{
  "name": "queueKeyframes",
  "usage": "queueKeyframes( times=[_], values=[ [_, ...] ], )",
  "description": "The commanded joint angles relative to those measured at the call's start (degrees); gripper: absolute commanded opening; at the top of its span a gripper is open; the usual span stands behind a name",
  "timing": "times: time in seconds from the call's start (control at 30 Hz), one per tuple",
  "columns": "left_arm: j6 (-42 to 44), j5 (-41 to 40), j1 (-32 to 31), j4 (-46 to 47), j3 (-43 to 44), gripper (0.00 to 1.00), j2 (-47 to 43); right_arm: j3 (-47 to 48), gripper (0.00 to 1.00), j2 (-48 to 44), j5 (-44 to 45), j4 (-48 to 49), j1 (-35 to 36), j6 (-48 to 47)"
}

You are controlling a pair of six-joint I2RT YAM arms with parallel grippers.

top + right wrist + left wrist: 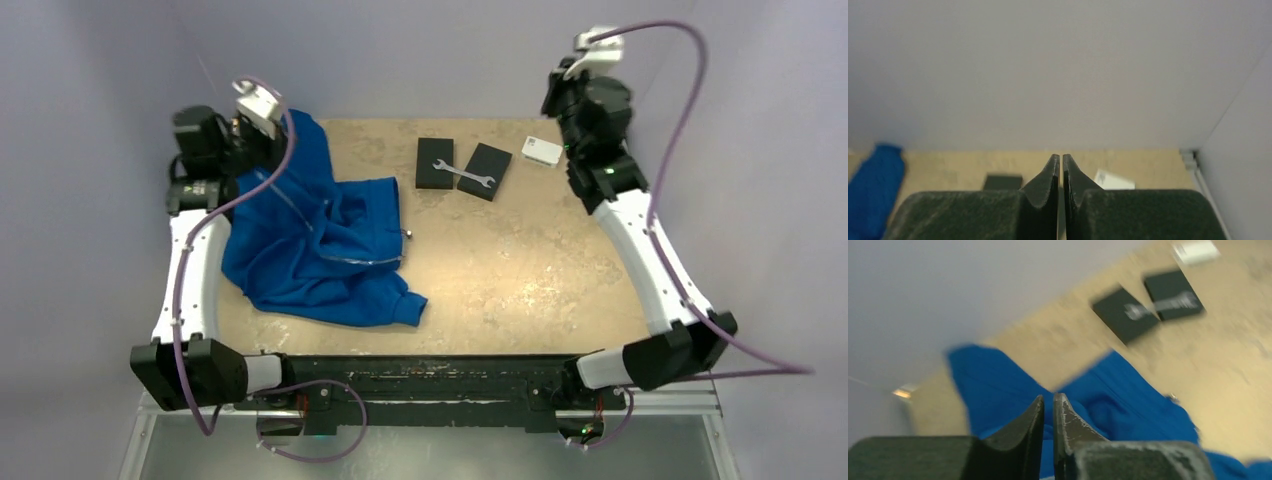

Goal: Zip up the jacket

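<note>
Tan tabletop point(520, 260), grey walls point(400, 50), jacket point(310, 240) (crumpled), left tool point(1048, 400) barely ajar, right tool point(1061, 158) closed

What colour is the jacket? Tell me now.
Royal blue; the jacket shows best in the top external view.

No text, label, brand or number can be read in any view. A wrench point(463, 175) is seen lying across two black pads point(432, 150); any stamp on it is too small to be made out, and in the left wrist view it is only a pale blur. The white box point(542, 151) at the far side of the table is too small for print to be told. No lettering is made out on the jacket point(300, 260).
</note>
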Motion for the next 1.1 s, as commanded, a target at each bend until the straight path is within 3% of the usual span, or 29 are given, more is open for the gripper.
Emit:
queueKeyframes(
  times=[0.0,0.1,0.13,0.17,0.2,0.23,0.27,0.3,0.47,0.53,0.7,0.93,1.07],
  values=[
    [2.19,2.99,-5.47,-4.72,-6.57,0.06,-0.57,-9.43,0.10,1.05,-2.29,-2.82,0.05,5.37],
    [1.03,0.41,-12.94,-2.81,-3.13,0.02,1.54,-14.14,0.23,-0.73,-3.70,-1.08,0.05,6.04],
    [0.96,-1.27,-15.34,-3.28,-0.02,0.08,2.98,-14.99,0.33,-1.09,-4.30,-1.01,0.04,6.12],
    [0.80,-2.68,-17.91,-4.29,1.85,0.26,4.66,-15.77,0.42,-1.37,-4.92,-1.03,0.01,6.42],
    [0.40,-3.79,-19.84,-5.61,5.07,0.51,6.36,-16.51,0.50,-1.52,-5.58,-0.96,0.00,6.53],
    [-0.28,-5.14,-21.13,-6.88,7.16,0.69,8.02,-17.28,0.64,-1.58,-6.59,-1.02,0.05,6.57],
    [-0.69,-6.93,-22.16,-8.66,8.70,0.82,9.56,-18.04,0.80,-1.49,-7.38,-1.12,-0.02,6.65],
    [-0.83,-9.64,-22.75,-10.52,9.72,0.88,11.29,-18.77,0.96,-1.39,-7.64,-1.39,0.04,6.88],
    [-0.44,-24.79,-21.68,-12.32,4.07,0.96,15.65,-27.69,0.99,-3.86,-5.36,3.08,-0.14,6.21],
    [-1.71,-25.56,-19.09,-5.54,-3.02,0.97,14.49,-32.40,0.99,-5.17,-3.41,6.32,-0.67,7.10],
    [-6.50,-24.92,-12.77,12.05,-21.39,0.99,11.98,-49.46,0.99,-7.38,11.89,21.48,-1.36,9.10],
    [-10.02,-28.68,-11.43,41.40,-42.13,0.99,11.21,-61.21,0.99,-1.64,16.30,35.26,-4.33,9.42],
    [-11.53,-28.41,-11.22,55.11,-51.25,0.99,13.15,-69.51,0.99,-4.33,14.42,52.43,-6.29,6.87]
  ],
)
